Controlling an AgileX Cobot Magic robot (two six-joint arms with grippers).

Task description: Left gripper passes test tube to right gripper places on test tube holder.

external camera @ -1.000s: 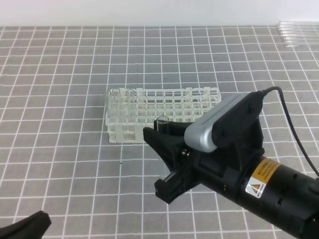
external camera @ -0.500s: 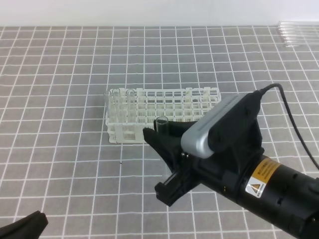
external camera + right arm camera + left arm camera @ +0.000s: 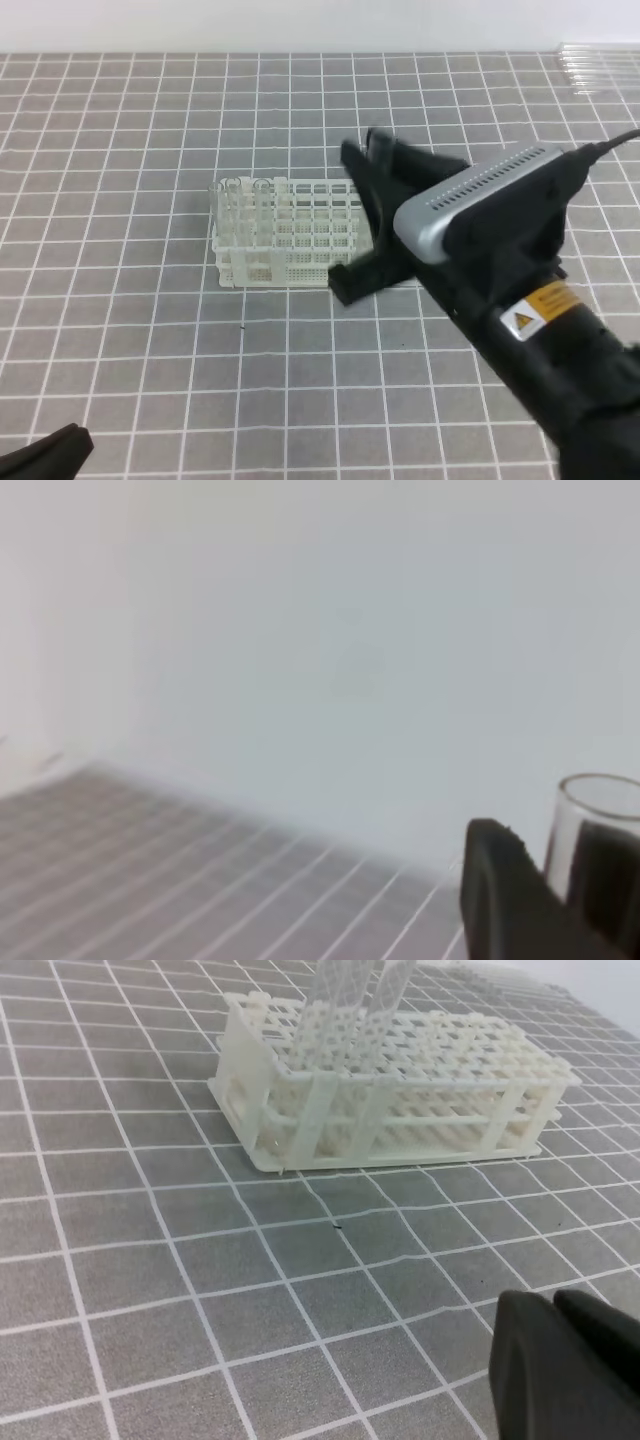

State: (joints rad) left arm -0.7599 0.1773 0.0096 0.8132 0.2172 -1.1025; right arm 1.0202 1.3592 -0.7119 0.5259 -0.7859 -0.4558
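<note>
The white test tube holder [image 3: 275, 235] lies mid-table, with my right gripper [image 3: 365, 148] raised over its right half and hiding that part. In the right wrist view the right gripper [image 3: 560, 870] is shut on the clear test tube [image 3: 600, 800]; the tube's open rim stands up between the black fingers, against a pale wall. The tube itself is hard to make out in the exterior view. My left gripper [image 3: 55, 448] sits low at the front left corner, far from the rack. Its fingers [image 3: 530, 1360] are pressed together, shut and empty. The holder [image 3: 400, 1080] lies ahead of it.
Two clear tubes [image 3: 355, 990] stand in the rack's left end. A bundle of clear tubes [image 3: 600, 65] lies at the far right edge of the grey gridded mat [image 3: 130, 330]. A white wall runs behind the table.
My right gripper has swung up and back with the tube, from in front of the rack to above its right half. The left gripper has barely moved.
</note>
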